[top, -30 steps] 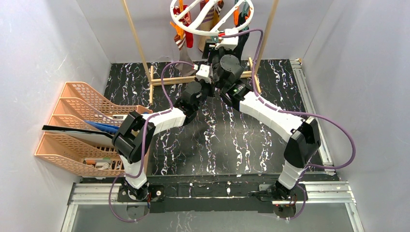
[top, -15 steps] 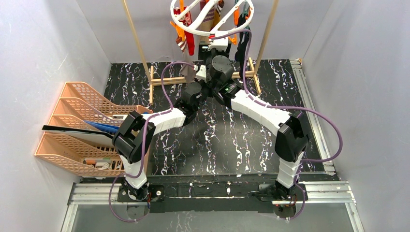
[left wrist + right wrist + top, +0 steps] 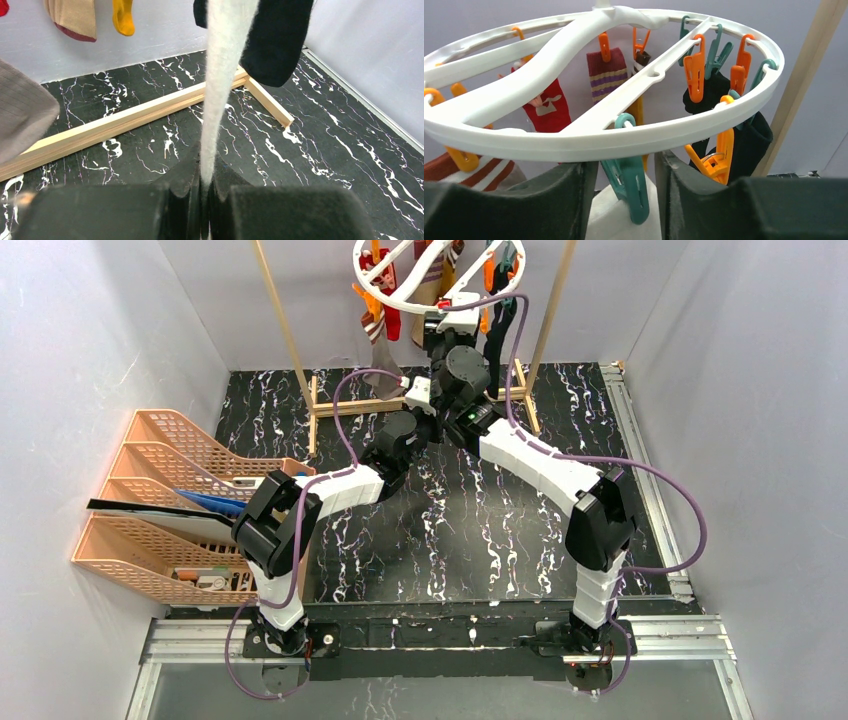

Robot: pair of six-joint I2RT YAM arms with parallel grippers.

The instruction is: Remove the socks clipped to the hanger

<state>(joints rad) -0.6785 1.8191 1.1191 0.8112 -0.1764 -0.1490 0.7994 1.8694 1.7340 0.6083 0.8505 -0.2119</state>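
The white round hanger (image 3: 400, 304) hangs at the back from a wooden rack, with socks on orange and teal clothespins. My left gripper (image 3: 204, 175) is shut on the lower end of a white sock (image 3: 225, 45), which runs taut up out of the left wrist view. My right gripper (image 3: 626, 170) sits just under the hanger's ring (image 3: 574, 142). Its jaws stand either side of the teal clothespin (image 3: 631, 192) that holds the white sock's top (image 3: 616, 220), with thin gaps on both sides. A red sock (image 3: 549, 107), a maroon striped sock (image 3: 606, 72) and black socks (image 3: 749, 140) hang behind.
The rack's wooden posts (image 3: 285, 320) and base bar (image 3: 130, 117) frame the hanger. A black sock (image 3: 280, 40), a mustard sock (image 3: 123, 17), a beige sock (image 3: 75, 17) and a grey sock (image 3: 22, 120) dangle near the left gripper. Orange trays (image 3: 170, 500) stand at the left wall.
My right arm has shifted a little left under the ring, and its jaws have narrowed around the teal clothespin. The left gripper has kept its hold on the white sock.
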